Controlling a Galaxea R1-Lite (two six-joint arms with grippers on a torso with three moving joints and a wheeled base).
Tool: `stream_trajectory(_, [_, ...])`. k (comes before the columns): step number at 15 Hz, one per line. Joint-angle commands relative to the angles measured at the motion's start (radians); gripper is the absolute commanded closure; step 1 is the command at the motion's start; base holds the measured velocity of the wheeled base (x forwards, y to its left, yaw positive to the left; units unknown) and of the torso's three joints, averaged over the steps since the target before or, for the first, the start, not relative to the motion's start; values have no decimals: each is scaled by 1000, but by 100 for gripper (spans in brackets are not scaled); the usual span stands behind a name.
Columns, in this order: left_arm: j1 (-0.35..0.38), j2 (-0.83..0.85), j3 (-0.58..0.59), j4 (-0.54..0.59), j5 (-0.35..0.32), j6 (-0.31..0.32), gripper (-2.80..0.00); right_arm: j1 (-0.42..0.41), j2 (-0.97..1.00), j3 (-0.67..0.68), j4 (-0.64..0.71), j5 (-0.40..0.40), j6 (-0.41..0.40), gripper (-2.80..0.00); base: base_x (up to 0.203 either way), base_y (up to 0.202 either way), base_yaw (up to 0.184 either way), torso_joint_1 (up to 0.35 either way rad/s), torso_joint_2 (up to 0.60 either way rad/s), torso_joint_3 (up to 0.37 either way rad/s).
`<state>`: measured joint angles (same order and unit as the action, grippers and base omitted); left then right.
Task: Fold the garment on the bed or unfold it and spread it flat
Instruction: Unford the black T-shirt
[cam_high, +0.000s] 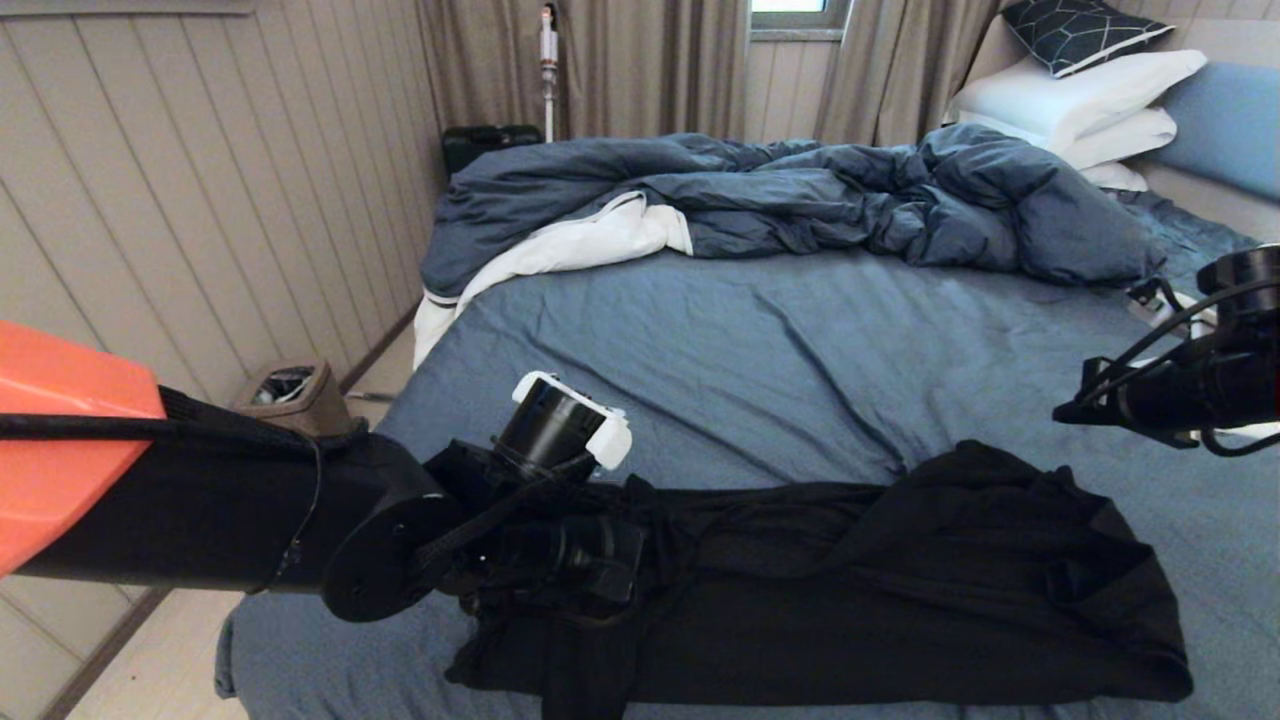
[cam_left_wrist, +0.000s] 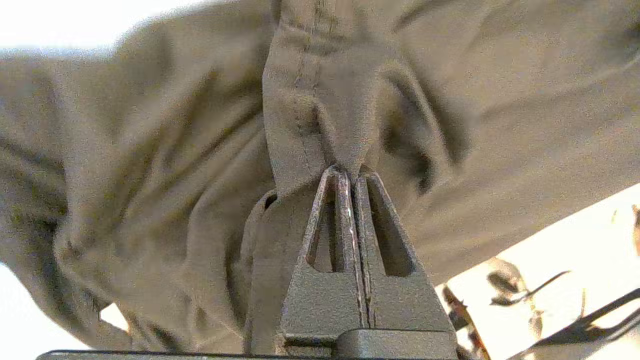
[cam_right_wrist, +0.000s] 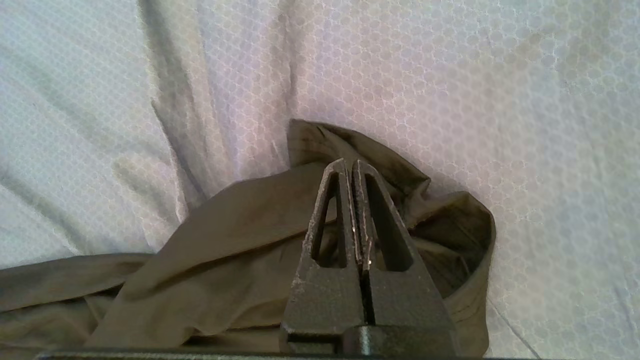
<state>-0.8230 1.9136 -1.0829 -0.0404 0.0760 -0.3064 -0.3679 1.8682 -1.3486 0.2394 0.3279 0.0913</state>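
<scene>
The garment (cam_high: 900, 590) lies bunched in a long band across the near part of the bed (cam_high: 760, 360). The left gripper (cam_left_wrist: 350, 172) reaches in low at the garment's left end, fingers pressed together and pinching a stitched fold of the cloth. The right gripper (cam_right_wrist: 352, 165) hovers above the garment's right end, fingers pressed together, holding nothing.

A small brown bin (cam_high: 290, 396) stood on the floor (cam_high: 170, 660) beside the panelled wall (cam_high: 200, 200), with beige curtains (cam_high: 600, 65) and possibly a stick vacuum (cam_high: 548, 60) behind.
</scene>
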Motion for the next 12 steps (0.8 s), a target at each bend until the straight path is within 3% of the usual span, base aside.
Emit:
stream_trajectory(1, [1, -5, -30, 0, -1, -3, 0, -2, 3, -1, 1, 2, 1, 0, 0, 0, 0, 0, 0, 0])
stream_trajectory(4, [11, 4, -108, -4, 25, -3, 0, 0, 5, 0, 1, 2, 1, 0, 0, 0, 0, 0, 0, 0])
stream_trajectory(8, [109, 90, -280, -24, 177, 4, 0, 0, 5, 2, 1, 2, 1, 0, 0, 0, 0, 0, 0, 0])
stream_trajectory(11, [157, 128, -284, -136, 218, 14, 0, 1, 6, 8, 0, 2, 1, 0, 0, 0, 0, 0, 0, 0])
stream_trajectory(12, [162, 133, -284, -174, 261, 16, 0, 3, 8, 8, 0, 2, 0, 0, 0, 0, 0, 0, 0, 0])
